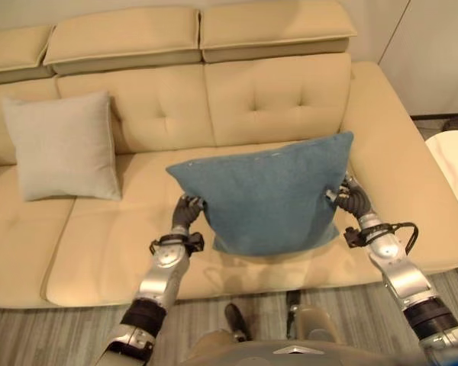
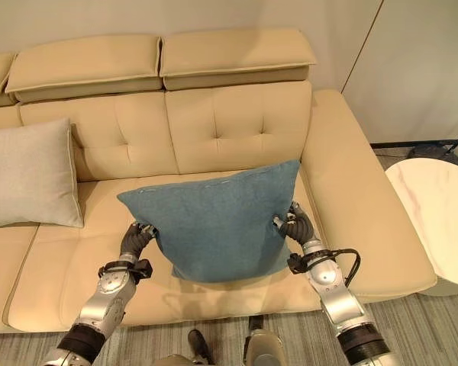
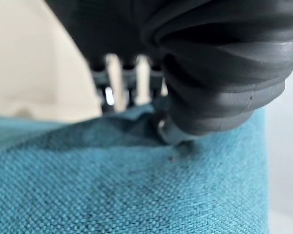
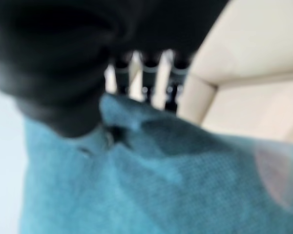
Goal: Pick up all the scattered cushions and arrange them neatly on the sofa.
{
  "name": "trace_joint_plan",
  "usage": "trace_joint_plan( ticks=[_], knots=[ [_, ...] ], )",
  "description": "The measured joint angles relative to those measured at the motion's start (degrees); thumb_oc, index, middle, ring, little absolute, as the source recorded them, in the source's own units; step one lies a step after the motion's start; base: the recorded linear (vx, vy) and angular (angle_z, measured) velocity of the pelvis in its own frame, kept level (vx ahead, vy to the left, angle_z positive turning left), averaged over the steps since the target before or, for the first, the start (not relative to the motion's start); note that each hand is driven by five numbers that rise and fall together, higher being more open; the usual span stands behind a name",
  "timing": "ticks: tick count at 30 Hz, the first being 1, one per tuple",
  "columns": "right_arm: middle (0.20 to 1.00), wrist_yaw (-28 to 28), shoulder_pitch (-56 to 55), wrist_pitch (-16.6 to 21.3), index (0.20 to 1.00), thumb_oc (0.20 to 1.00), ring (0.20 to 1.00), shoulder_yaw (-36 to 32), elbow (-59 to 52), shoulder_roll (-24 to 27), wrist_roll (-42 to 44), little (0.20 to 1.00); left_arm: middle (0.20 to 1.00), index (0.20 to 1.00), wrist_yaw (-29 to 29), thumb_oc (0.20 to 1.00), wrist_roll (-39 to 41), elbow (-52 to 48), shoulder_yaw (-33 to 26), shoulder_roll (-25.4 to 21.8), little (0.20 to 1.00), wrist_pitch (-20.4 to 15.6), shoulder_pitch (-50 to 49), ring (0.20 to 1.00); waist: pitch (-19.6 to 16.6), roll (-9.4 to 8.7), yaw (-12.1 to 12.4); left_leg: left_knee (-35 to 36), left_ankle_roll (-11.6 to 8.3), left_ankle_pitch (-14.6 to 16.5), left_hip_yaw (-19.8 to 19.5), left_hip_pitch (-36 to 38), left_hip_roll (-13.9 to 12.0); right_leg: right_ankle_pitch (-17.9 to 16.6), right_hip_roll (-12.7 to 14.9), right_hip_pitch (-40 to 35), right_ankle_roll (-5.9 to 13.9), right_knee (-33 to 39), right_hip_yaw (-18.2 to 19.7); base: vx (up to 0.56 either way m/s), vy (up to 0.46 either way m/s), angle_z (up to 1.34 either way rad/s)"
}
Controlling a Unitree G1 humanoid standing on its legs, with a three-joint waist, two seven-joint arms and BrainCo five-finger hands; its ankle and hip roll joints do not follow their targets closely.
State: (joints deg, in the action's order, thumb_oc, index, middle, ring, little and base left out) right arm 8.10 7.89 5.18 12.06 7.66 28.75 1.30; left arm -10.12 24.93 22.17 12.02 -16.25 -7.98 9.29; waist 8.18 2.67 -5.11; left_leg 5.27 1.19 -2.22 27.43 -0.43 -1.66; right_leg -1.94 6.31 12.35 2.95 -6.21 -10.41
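Observation:
I hold a blue cushion point(image 1: 271, 194) above the seat of the beige sofa point(image 1: 282, 99), toward its right half. My left hand point(image 1: 187, 211) is shut on the cushion's left edge and my right hand point(image 1: 353, 198) is shut on its right edge. The left wrist view shows the blue cushion point(image 3: 112, 190) pinched between thumb and fingers point(image 3: 109, 92). In the right wrist view the blue cushion point(image 4: 151, 185) bunches under my right hand's fingers point(image 4: 136, 78). A grey cushion point(image 1: 61, 145) leans upright against the sofa's backrest on the left.
The sofa's right armrest point(image 1: 393, 145) is just beyond my right hand. A round white side table point(image 2: 435, 202) stands on the floor to the sofa's right. Bare seat point(image 1: 99, 244) lies between the two cushions.

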Motion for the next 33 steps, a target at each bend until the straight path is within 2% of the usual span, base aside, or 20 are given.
trace_joint_plan(
  ticks=[3, 4, 6, 7, 11, 13, 17, 20, 23, 25, 26, 27, 28, 30, 31, 32, 33],
  knots=[
    [0.200, 1.5, 7.5, -1.1, 0.200, 0.200, 0.200, 1.4, 1.5, 2.0, 0.1, 0.200, 0.200, 0.200, -1.7, 0.200, -2.0, 0.4, 1.2, -1.8, 0.200, 0.3, 6.8, 0.200, 0.2, 0.42, -0.1, -0.4, 0.11, -0.1, -0.2, -1.1, -0.1, -1.0, -0.1, 0.2, -0.56, 1.6, -0.5, -0.06, -0.039, 0.04],
    [0.200, 3.0, 16.2, -1.1, 0.200, 0.200, 0.200, 2.6, 4.2, 4.1, 0.3, 0.200, 0.200, 0.200, -3.3, 0.200, -2.0, 0.7, 2.1, -4.0, 0.200, 0.1, 14.7, 0.200, 0.3, 0.56, 0.1, -1.2, 0.45, -0.3, -0.5, -3.5, -0.1, -2.4, 0.1, 1.5, -0.68, 2.6, -0.9, -0.17, -0.048, 0.17],
    [0.200, 4.9, 23.1, -1.1, 0.200, 0.200, 0.200, 3.5, 7.8, 4.6, 1.5, 0.200, 0.200, 0.200, -5.3, 0.200, -2.0, 2.0, 3.5, -5.3, 0.200, -0.3, 21.6, 0.200, 0.4, 0.73, 0.1, -1.9, 0.57, -0.5, -1.4, -5.0, -0.2, -3.2, 0.1, 1.8, -0.61, 3.8, -1.6, -0.12, -0.040, 0.19],
    [0.200, 6.6, 31.4, -1.1, 0.200, 0.200, 0.200, 5.8, 12.7, 6.5, 2.5, 0.200, 0.200, 0.200, -7.0, 0.200, -1.9, 5.7, 5.3, -6.7, 0.200, -1.1, 29.8, 0.200, 0.5, 0.90, 1.0, -2.7, 0.75, -0.7, -1.4, -7.9, -0.3, -3.5, 0.2, 4.3, -0.35, 3.7, -1.6, -0.06, -0.047, 0.09],
    [0.200, 8.9, 40.7, -1.1, 0.200, 0.200, 0.200, 8.2, 17.4, 9.2, 3.7, 0.200, 0.200, 0.200, -9.1, 0.200, -2.0, 9.7, 7.7, -9.8, 0.200, -2.4, 39.2, 0.200, 1.6, 0.95, 2.2, -2.5, 0.71, -1.7, -1.7, -11.2, -0.5, -4.9, 0.0, 7.2, -1.28, 4.2, -2.3, -0.03, -0.063, 0.06],
    [0.200, 9.5, 44.4, -1.0, 0.200, 0.200, 0.200, 10.2, 20.1, 11.1, 4.2, 0.200, 0.200, 0.200, -9.3, 0.200, -2.1, 12.9, 10.5, -11.7, 0.200, -2.5, 44.2, 0.200, 2.0, 0.90, 1.8, -2.2, 0.30, -2.3, -2.9, -12.9, -0.6, -5.0, -0.1, 8.4, -1.41, 4.4, -3.1, 0.01, -0.046, 0.18],
    [0.200, 11.1, 54.0, -0.9, 0.200, 0.200, 0.200, 13.7, 26.0, 11.3, 5.9, 0.200, 0.200, 0.200, -10.3, 0.200, -2.4, 18.3, 12.8, -14.5, 0.200, -2.5, 53.3, 0.200, 4.9, -0.20, 1.9, -2.2, 0.38, -2.5, -2.9, -16.8, -0.6, -6.6, -0.4, 11.3, -2.15, 7.0, -3.1, 0.01, -0.040, 0.01],
    [0.200, 11.4, 62.2, -0.5, 0.200, 0.200, 0.200, 16.7, 32.3, 12.1, 6.7, 0.200, 0.200, 0.200, -10.3, 0.200, -3.2, 24.2, 15.1, -16.4, 0.200, -2.7, 62.2, 0.200, 7.2, -1.37, 2.4, -2.4, 0.62, -2.8, -3.1, -22.1, -0.5, -7.2, -0.4, 16.3, -2.92, 7.5, -3.0, 0.00, -0.047, -0.01],
    [0.200, 11.6, 63.5, -0.4, 0.200, 0.200, 0.200, 17.9, 33.0, 12.4, 7.4, 0.200, 0.200, 0.200, -10.3, 0.200, -3.1, 24.6, 15.0, -16.4, 0.200, -2.8, 63.4, 0.200, 7.7, -1.65, 2.5, -2.4, 0.53, -3.0, -3.6, -25.0, -0.5, -7.4, -0.4, 19.0, -3.14, 7.5, -3.1, -0.01, -0.011, 0.13],
    [0.200, 12.1, 63.6, -0.4, 0.200, 0.200, 0.200, 17.9, 33.7, 12.2, 7.6, 0.200, 0.200, 0.200, -10.3, 0.200, -3.1, 24.5, 14.8, -16.3, 0.200, -3.0, 63.5, 0.200, 10.5, -3.97, 2.0, -13.1, -0.07, -1.3, -4.5, -32.7, -0.3, -7.7, 2.4, 19.7, -3.61, 7.5, -2.1, -0.01, -0.042, 0.44],
    [0.200, 12.5, 64.1, -0.2, 0.200, 0.200, 0.200, 17.6, 33.6, 12.1, 7.6, 0.200, 0.200, 0.200, -10.3, 0.200, -3.1, 24.0, 14.7, -16.5, 0.200, -3.7, 63.3, 0.200, 11.2, -4.62, 2.2, -6.1, -0.85, -2.7, -4.3, -34.0, -0.6, -7.7, 2.8, 20.0, -3.50, 7.5, -1.7, -0.01, -0.051, -0.09],
    [0.200, 13.0, 64.2, 0.4, 0.200, 0.200, 0.200, 17.8, 33.7, 12.1, 7.6, 0.200, 0.200, 0.200, -10.3, 0.200, -3.1, 23.7, 14.5, -16.7, 0.200, -4.8, 63.1, 0.200, 11.1, -3.89, 3.2, -2.3, -0.16, -16.4, -4.7, -34.4, -4.0, -6.6, 0.6, 20.1, -1.96, 6.9, -1.6, 0.00, -0.029, -0.33],
    [0.200, 13.0, 64.6, 0.4, 0.200, 0.200, 0.200, 17.3, 32.9, 12.4, 7.6, 0.200, 0.200, 0.200, -10.3, 0.200, -3.0, 23.2, 14.6, -17.3, 0.200, -4.9, 63.7, 0.200, 11.2, -3.91, 3.0, -1.9, -0.06, -15.7, -6.5, -34.6, -4.1, -6.0, 0.9, 20.6, -1.17, 6.3, -1.4, -0.01, -0.055, -0.36],
    [0.200, 13.5, 64.1, 0.8, 0.200, 0.200, 0.200, 15.3, 33.5, 12.3, 7.6, 0.200, 0.200, 0.200, -10.2, 0.200, -3.0, 22.9, 14.9, -16.9, 0.200, -5.8, 63.8, 0.200, 11.2, -3.84, 2.7, -0.5, 0.09, -15.8, -7.5, -34.7, -2.8, -4.7, 2.3, 23.0, 0.59, 2.7, -1.4, -0.01, -0.038, 0.03],
    [0.492, 13.7, 64.2, 0.9, 0.492, 0.492, 0.492, 15.0, 34.7, 12.1, 7.6, 0.492, 0.702, 0.702, -10.2, 0.702, -3.0, 23.3, 14.9, -16.3, 0.702, -6.0, 63.6, 0.702, 11.2, -3.83, 2.9, -0.6, 0.23, -15.9, -8.1, -34.9, -2.4, -3.6, 3.3, 25.4, 2.05, -1.3, -1.4, 0.00, -0.020, 0.06],
    [1.000, 13.8, 64.3, 0.9, 1.000, 1.000, 1.000, 15.1, 35.2, 12.2, 7.6, 1.000, 1.000, 1.000, -10.2, 1.000, -3.0, 23.6, 15.0, -16.0, 1.000, -6.0, 63.7, 1.000, 11.2, -3.80, 2.9, -0.7, 0.23, -15.9, -9.0, -35.1, -1.8, -2.8, 3.9, 26.4, 3.16, -1.3, -1.4, 0.09, -0.019, 0.16],
    [1.000, 13.9, 64.9, 0.9, 1.000, 1.000, 1.000, 15.0, 35.3, 12.4, 7.5, 1.000, 1.000, 1.000, -10.2, 1.000, -3.0, 23.6, 15.0, -16.0, 1.000, -6.0, 64.0, 1.000, 11.1, -3.83, 2.9, -0.6, 0.23, -15.9, -9.1, -35.6, -1.0, -3.0, 4.1, 24.8, 3.13, 1.3, -1.4, 0.09, -0.027, 0.16]
  ],
)
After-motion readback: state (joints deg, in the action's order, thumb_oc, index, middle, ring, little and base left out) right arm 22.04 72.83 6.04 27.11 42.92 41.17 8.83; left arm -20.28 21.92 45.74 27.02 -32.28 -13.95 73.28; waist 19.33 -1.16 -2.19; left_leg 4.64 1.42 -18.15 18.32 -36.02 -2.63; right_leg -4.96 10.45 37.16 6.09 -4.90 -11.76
